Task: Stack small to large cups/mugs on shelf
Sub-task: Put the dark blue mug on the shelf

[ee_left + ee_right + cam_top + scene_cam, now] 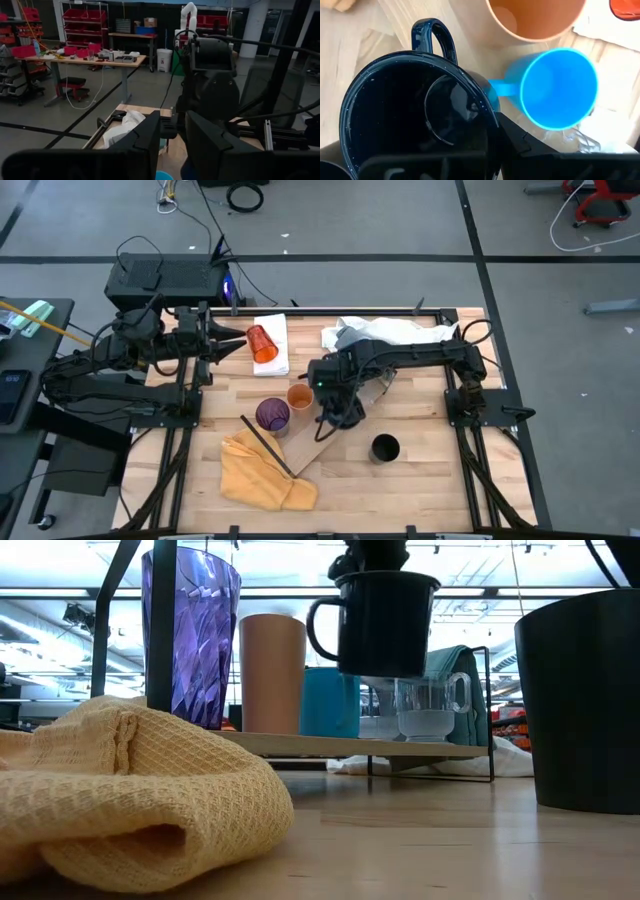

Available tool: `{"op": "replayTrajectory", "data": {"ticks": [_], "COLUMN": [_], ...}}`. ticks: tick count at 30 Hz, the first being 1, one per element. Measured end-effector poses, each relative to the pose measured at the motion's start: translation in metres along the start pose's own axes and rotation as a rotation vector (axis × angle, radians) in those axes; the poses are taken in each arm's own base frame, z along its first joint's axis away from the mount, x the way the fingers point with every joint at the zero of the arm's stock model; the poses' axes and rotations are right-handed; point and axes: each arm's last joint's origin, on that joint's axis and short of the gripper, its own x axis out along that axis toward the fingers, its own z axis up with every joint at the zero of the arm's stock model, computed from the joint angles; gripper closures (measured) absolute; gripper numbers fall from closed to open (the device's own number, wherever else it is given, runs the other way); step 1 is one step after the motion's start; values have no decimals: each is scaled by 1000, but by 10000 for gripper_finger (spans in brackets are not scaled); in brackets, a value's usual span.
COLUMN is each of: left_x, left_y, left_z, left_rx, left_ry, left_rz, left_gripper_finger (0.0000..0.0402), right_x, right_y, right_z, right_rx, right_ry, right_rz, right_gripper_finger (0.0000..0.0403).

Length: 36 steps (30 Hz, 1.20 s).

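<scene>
My right gripper [335, 416] is shut on a black mug [415, 115], held above the pale wooden shelf board [350, 745]. On the board stand a translucent purple cup [190, 635], an orange cup [272, 675] and a bright blue mug [330, 702]. A dark cup [385, 448] stands on the table near the right. A red-orange tumbler [262, 343] lies on a white pad [275, 330] at the far side. My left gripper [238, 340] hovers just left of the tumbler, fingers a little apart and empty. My right gripper holds the black mug by its rim [492, 117], on a side away from the handle [435, 35], with one finger inside the mug and one finger [530, 147] outside. The fingers come from above, pointing down. The mug [385, 625] hangs upright, clear of the board.
A yellow waffle cloth [262, 468] lies at the near left, against the board's end. A white cloth [385, 335] lies at the far right. A clear glass mug [430, 705] stands on the board. A black metal frame [480, 405] edges the table.
</scene>
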Motion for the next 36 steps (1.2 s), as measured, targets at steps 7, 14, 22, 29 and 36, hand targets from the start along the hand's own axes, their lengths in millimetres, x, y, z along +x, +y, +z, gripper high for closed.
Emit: {"op": "replayTrajectory", "data": {"ticks": [7, 14, 22, 29, 36], "left_x": [0, 0, 0, 0, 0], "left_y": [0, 0, 0, 0, 0], "left_z": [0, 0, 0, 0, 0], "left_rx": [-10, -9, -8, -8, -9], "left_ry": [4, 4, 3, 3, 2], "left_rz": [0, 0, 0, 0, 0], "left_gripper_finger": [301, 301, 301, 298, 302], "right_x": [0, 0, 21, 40, 40], "right_y": [0, 2, 4, 5, -5], "right_z": [4, 4, 3, -2, 0], "right_rx": [17, 53, 82, 93, 117], "right_ry": [-49, -62, -31, 14, -33], "right_rz": [41, 109, 160, 178, 163], "right_gripper_finger": [385, 385, 385, 385, 385]}}
